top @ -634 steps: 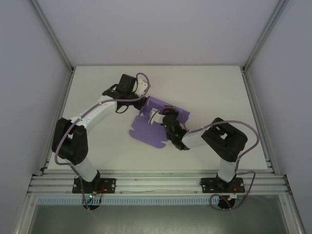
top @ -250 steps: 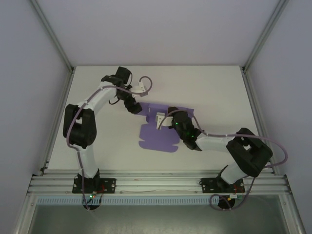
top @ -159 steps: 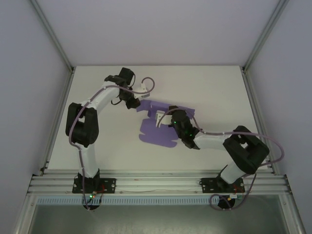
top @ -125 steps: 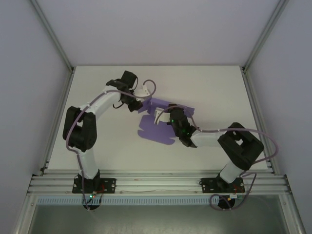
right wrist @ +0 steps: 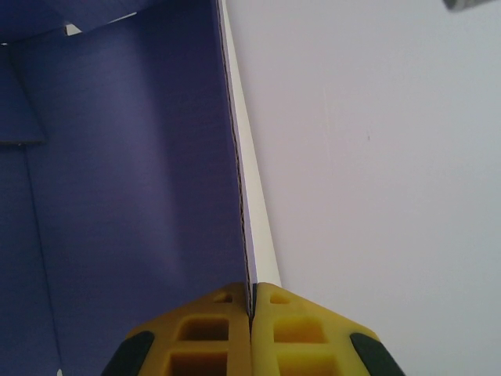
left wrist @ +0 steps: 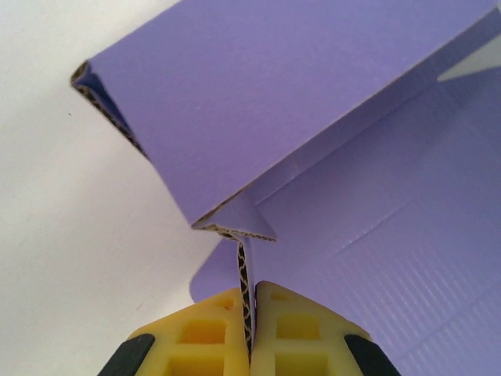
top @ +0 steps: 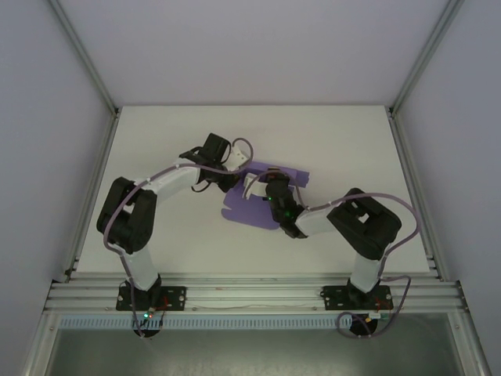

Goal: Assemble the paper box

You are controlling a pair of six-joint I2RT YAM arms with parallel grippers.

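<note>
1. Two grippers pinch the paper box [top: 249, 210], which lies partly folded near the middle of the counter [top: 337, 149].
2. The left gripper [left wrist: 249, 294] is closed tight on a raised card edge.
3. The right gripper [right wrist: 250, 296] is clamped on an upright wall.

The left end effector [left wrist: 248, 325] has its yellow pads pressed together on a thin upright edge of the purple paper box [left wrist: 329, 157], a folded flap above, over the white table [left wrist: 70, 235].
</note>
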